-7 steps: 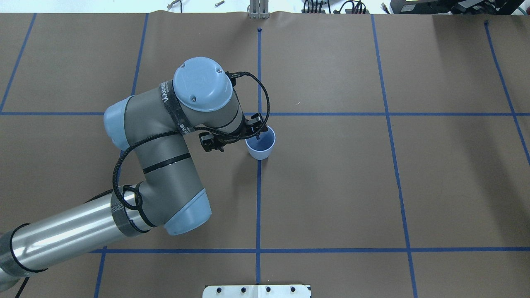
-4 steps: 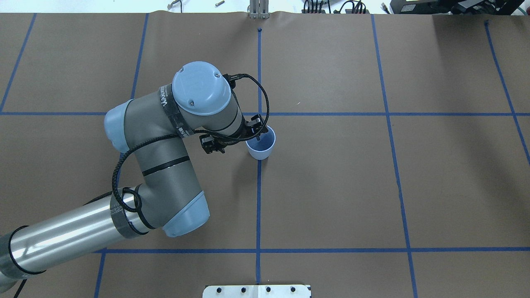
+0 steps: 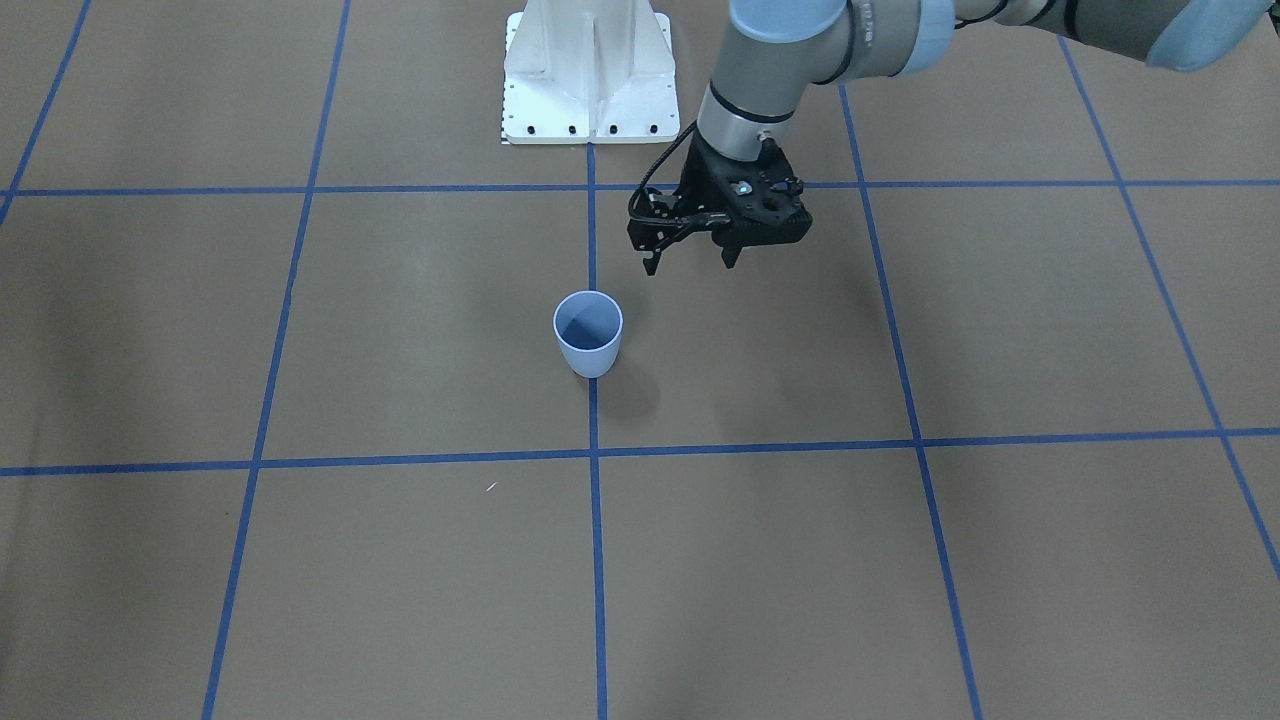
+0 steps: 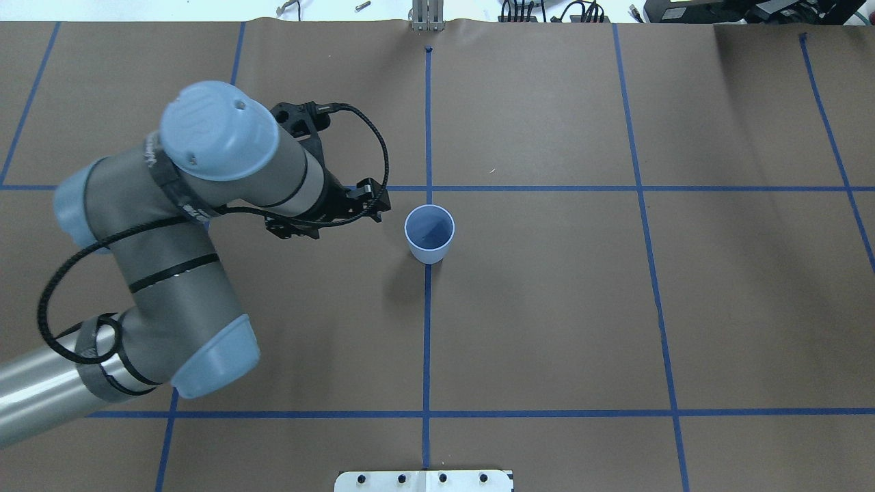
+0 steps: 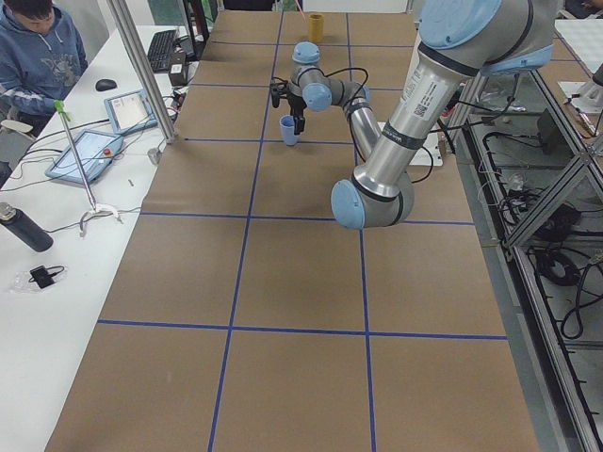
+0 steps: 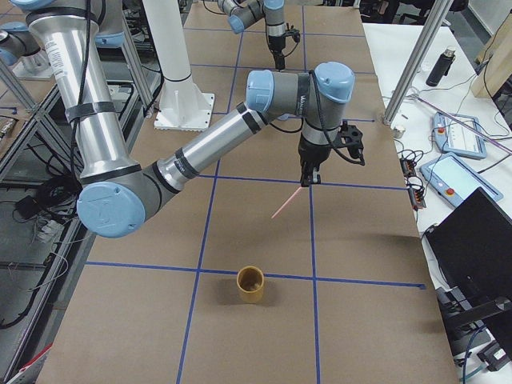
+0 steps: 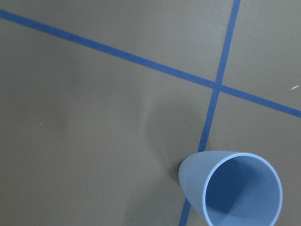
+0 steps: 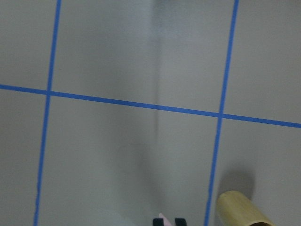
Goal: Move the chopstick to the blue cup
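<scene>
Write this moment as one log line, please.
left gripper: open, apart from blue cup | right gripper: holding pink chopstick aloft | blue cup: upright, empty | transfer: not done

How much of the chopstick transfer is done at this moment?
Done: nothing visible; the blue cup looks empty. In hand: the right gripper holds a pink chopstick far from it, towards the yellow cup. Remaining: carry it over and drop it in.

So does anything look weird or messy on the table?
Nothing is spilled or broken. The blue cup stands upright and empty. One oddity: the pink chopstick hangs slanted from the right gripper, far from that cup, near the yellow cup.
</scene>
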`<action>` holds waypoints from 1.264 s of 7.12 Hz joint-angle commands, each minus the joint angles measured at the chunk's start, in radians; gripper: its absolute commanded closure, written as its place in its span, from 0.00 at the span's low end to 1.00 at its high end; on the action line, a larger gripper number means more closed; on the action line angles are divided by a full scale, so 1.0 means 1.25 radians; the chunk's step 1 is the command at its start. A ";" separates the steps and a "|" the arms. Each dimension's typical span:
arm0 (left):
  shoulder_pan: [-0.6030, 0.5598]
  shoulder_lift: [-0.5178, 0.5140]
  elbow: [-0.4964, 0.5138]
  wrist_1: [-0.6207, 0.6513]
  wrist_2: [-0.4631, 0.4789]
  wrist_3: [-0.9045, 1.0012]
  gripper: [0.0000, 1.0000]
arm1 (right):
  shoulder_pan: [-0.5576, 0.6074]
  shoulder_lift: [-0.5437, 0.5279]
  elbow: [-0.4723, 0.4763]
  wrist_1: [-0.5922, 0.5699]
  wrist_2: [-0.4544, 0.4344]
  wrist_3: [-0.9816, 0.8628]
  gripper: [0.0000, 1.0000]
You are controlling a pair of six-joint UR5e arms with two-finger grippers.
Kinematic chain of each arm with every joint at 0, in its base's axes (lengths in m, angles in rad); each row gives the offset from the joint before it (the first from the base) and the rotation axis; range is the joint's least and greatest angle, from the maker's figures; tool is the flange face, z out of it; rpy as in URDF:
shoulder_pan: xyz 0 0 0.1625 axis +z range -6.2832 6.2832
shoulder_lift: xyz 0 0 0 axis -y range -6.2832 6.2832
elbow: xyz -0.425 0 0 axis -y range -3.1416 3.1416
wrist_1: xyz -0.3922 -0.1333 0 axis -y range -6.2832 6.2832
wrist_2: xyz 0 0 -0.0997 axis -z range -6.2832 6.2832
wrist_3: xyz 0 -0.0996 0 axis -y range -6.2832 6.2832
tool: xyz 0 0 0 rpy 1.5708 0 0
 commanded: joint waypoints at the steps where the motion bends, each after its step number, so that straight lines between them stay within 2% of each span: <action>1: -0.082 0.084 -0.034 -0.001 -0.051 0.126 0.02 | -0.161 0.100 0.077 0.003 0.059 0.335 1.00; 2: -0.098 0.124 -0.047 -0.003 -0.059 0.185 0.02 | -0.242 0.130 0.103 0.062 0.059 0.509 1.00; 3: -0.130 0.152 -0.054 -0.003 -0.081 0.253 0.02 | -0.327 0.142 0.098 0.206 0.055 0.726 1.00; 4: -0.152 0.181 -0.068 -0.003 -0.093 0.278 0.02 | -0.410 0.173 0.074 0.356 0.025 0.941 1.00; 5: -0.163 0.207 -0.089 -0.004 -0.093 0.299 0.02 | -0.483 0.253 0.021 0.412 -0.040 1.090 1.00; 6: -0.164 0.209 -0.088 -0.003 -0.093 0.300 0.02 | -0.513 0.323 -0.023 0.413 -0.073 1.129 1.00; 9: -0.164 0.209 -0.087 -0.003 -0.092 0.300 0.02 | -0.513 0.337 -0.038 0.418 -0.075 1.137 1.00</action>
